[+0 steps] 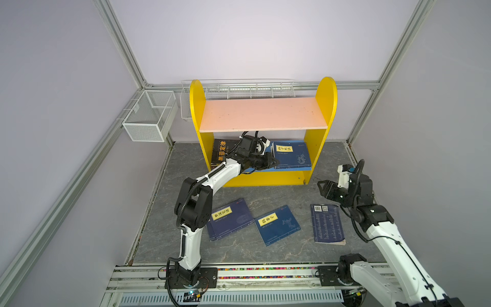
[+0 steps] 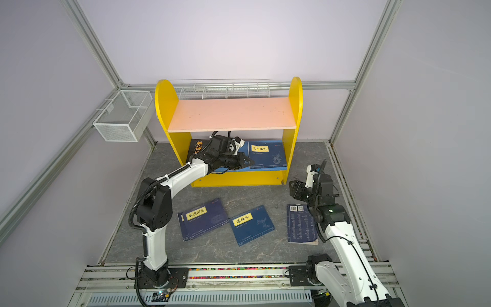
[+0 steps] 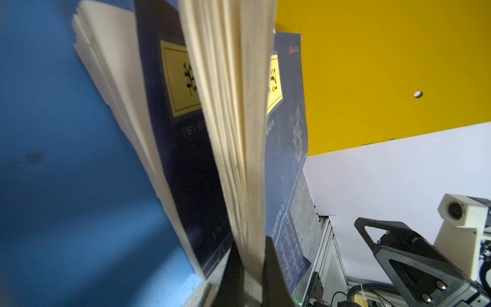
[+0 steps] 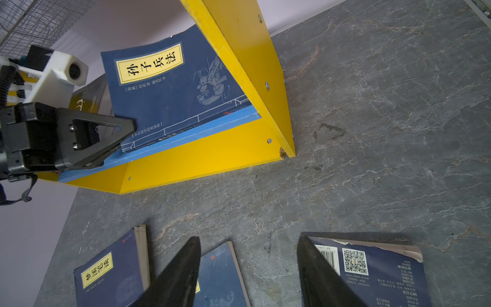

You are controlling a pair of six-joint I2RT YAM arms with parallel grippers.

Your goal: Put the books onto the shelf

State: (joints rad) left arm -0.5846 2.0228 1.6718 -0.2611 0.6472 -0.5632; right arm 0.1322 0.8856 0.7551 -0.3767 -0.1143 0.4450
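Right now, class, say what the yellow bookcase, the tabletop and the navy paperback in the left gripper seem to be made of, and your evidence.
The yellow bookcase: painted wood or fibreboard, matte; screw heads, pale chipped corner. The tabletop: grey veined stone look, possibly slate or printed laminate. The navy paperback: cream paper pages fanning, thin flexible card cover; the left gripper clamps it.

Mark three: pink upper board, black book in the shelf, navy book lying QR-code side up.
pink upper board [image 1: 263, 113], in a top view, middle of its bare top face.
black book [image 1: 221, 152], in a top view, on its yellow title.
QR-code book [image 1: 328, 224], in a top view, middle of the back cover.
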